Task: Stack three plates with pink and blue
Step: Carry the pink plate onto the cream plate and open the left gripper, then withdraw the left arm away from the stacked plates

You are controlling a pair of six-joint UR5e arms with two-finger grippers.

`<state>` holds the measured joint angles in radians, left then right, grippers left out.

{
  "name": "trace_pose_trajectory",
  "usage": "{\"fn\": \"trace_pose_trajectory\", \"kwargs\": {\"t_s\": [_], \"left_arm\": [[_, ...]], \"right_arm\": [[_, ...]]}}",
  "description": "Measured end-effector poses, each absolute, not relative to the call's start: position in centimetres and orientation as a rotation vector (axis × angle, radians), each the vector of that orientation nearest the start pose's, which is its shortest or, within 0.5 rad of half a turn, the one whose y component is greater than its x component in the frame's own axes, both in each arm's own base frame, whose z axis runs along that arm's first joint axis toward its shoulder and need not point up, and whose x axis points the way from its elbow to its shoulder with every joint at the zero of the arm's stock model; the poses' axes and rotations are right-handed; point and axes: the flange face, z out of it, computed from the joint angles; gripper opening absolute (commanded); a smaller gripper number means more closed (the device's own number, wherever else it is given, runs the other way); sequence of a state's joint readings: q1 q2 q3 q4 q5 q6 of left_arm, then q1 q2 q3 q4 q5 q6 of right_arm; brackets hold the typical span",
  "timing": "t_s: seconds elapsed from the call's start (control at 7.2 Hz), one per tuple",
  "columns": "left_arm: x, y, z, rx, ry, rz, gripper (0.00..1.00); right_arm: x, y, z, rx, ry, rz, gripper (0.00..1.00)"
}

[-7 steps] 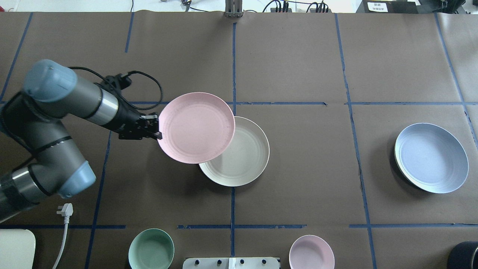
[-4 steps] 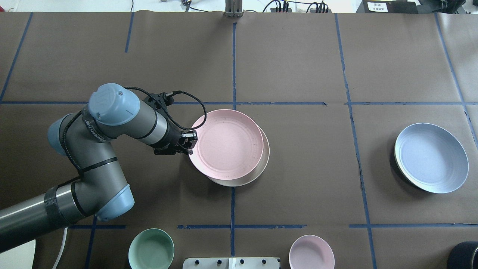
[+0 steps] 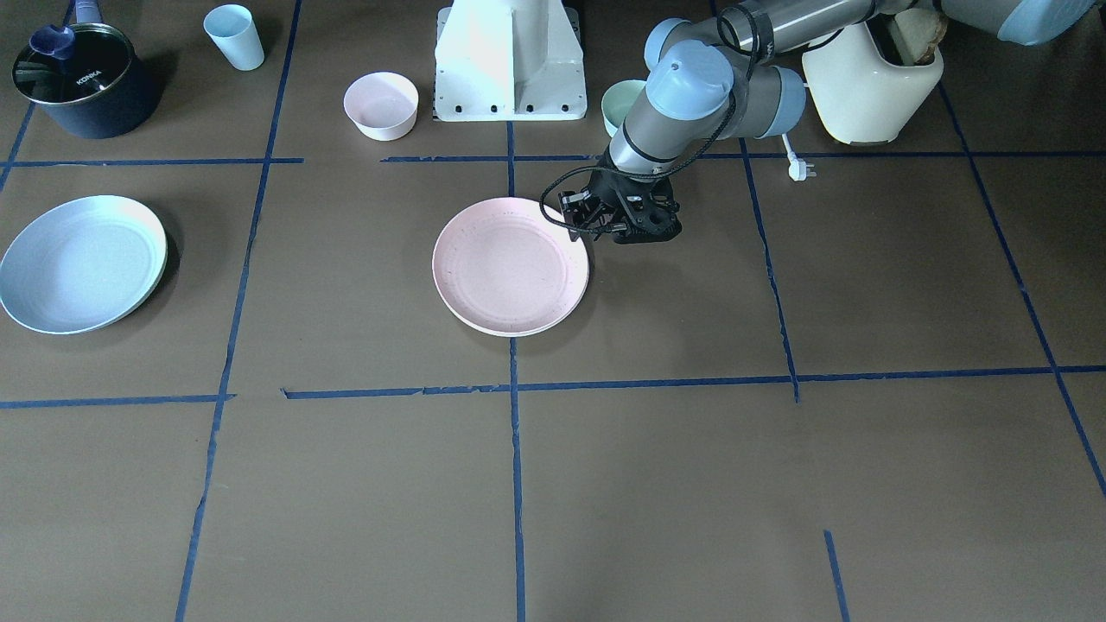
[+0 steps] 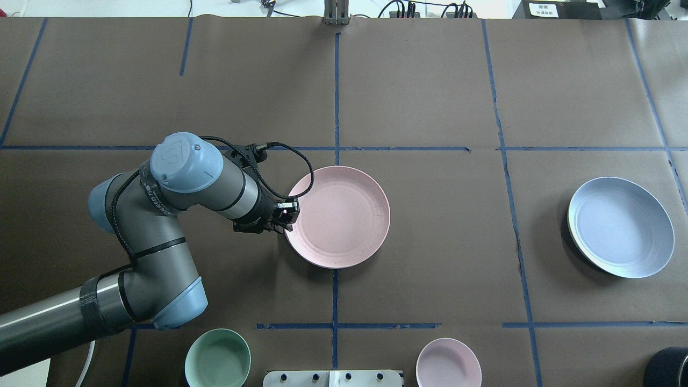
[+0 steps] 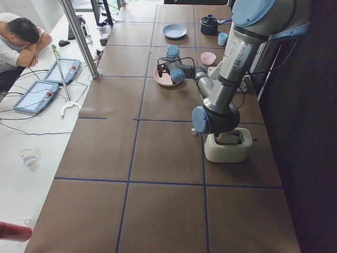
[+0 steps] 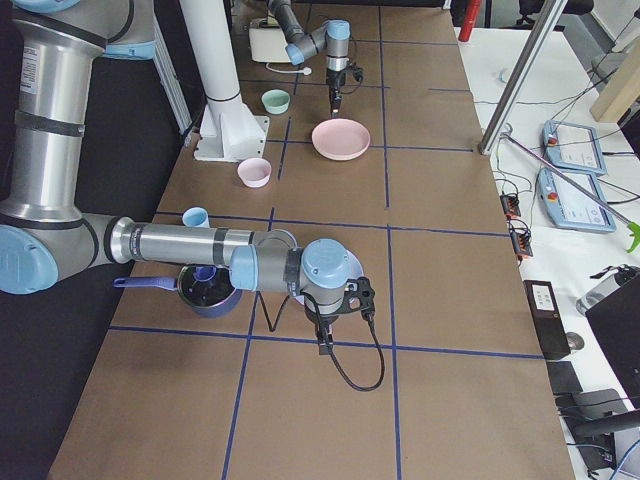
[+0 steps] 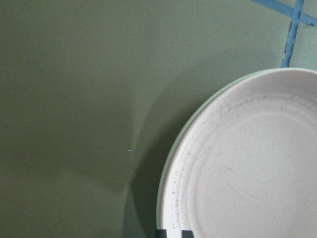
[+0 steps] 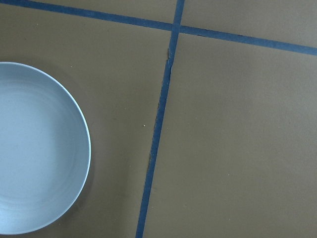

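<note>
The pale pink plate [image 4: 337,216] lies flat near the table's middle, over the cream plate. Only a thin edge of the cream plate [image 7: 167,163] shows beside the pink rim in the left wrist view. My left gripper [image 4: 288,215] sits at the pink plate's left rim, its jaws opening at that rim. It also shows in the front view [image 3: 577,223]. The light blue plate [image 4: 621,227] lies alone at the far right, and also shows in the right wrist view [image 8: 34,148]. My right gripper [image 6: 322,340] hangs beside the blue plate; I cannot tell whether it is open or shut.
A mint-green bowl [image 4: 217,359] and a small pink bowl [image 4: 448,363] stand at the near edge by the robot base [image 3: 510,60]. A dark pot [image 3: 76,79], a pale blue cup [image 3: 234,36] and a cream toaster [image 3: 873,82] stand along the robot's side.
My left arm carried the pink plate to the right and down, from overlapping the cream plate's left part to lying squarely over it.
</note>
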<state>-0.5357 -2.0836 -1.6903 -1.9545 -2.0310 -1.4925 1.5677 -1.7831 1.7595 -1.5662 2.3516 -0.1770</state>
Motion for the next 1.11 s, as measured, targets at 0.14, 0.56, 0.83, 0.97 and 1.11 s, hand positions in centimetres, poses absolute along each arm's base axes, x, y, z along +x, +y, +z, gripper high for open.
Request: {"fn": "trace_pose_trajectory", "kwargs": {"t_s": [0.14,0.56,0.83,0.97,1.11], "left_arm": [[49.5,-42.5,27.6,-0.082,1.062,-0.144,1.0],[33.7,-49.8,35.6,0.036,0.965,0.081,1.0],[19.2,-50.5,43.5,0.103,0.825,0.25,1.0],[11.7,-49.4,48.2,0.11,0.769,0.302,1.0],[4.8,-47.2,53.2,0.1,0.738,0.312,1.0]], "right_arm": [[6.2,-40.1,66.0,0.05,-0.781,-0.163,1.0],[6.1,-40.2,65.8,0.048,-0.783,-0.154,1.0],[5.9,-40.4,65.6,0.044,-0.783,-0.145,1.0],[5.9,-40.5,65.5,0.046,-0.783,-0.145,1.0],[5.9,-40.6,65.3,0.048,-0.784,-0.145,1.0]]}}
